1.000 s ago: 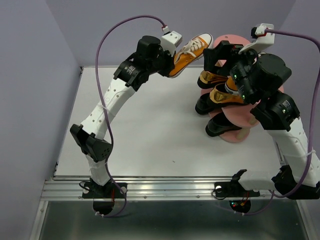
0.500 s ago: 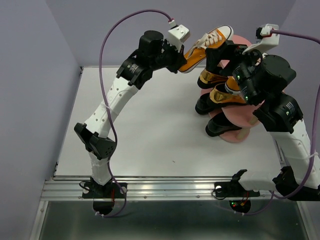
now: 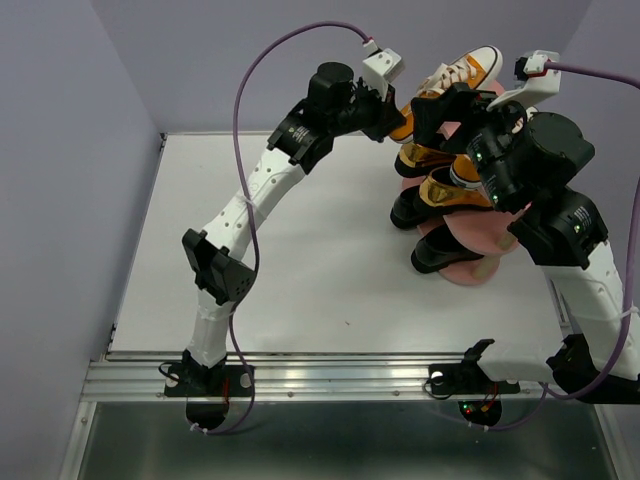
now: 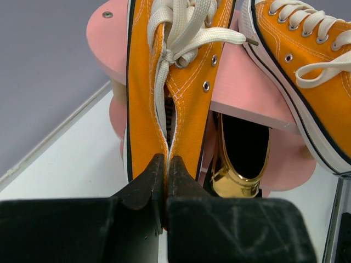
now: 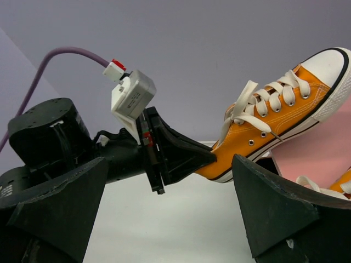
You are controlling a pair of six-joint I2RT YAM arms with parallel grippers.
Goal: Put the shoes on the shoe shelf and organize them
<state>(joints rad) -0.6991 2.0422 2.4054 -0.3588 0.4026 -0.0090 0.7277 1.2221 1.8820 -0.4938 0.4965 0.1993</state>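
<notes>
My left gripper (image 4: 166,164) is shut on the heel of an orange sneaker (image 4: 170,82) and holds it over the top board of the pink shoe shelf (image 4: 258,90). In the top view the gripper (image 3: 395,118) and the sneaker (image 3: 462,70) are at the shelf's far end. The second orange sneaker (image 4: 299,66) lies on the top board to its right. Two gold loafers (image 3: 422,156) sit on a middle board, and one shows in the left wrist view (image 4: 241,159). Black dress shoes (image 3: 438,252) are lower down. My right gripper (image 3: 440,105) is open and empty (image 5: 170,219), facing the held sneaker (image 5: 274,129).
The shelf's bottom board (image 3: 470,272) rests on the white table (image 3: 300,260) at the right. Purple walls close in the back and left. A purple cable (image 3: 290,45) arches above the left arm. The two grippers are close together at the shelf top.
My left arm has carried the orange sneaker to the right, from left of the shelf to over its top board. The right arm has barely moved.
</notes>
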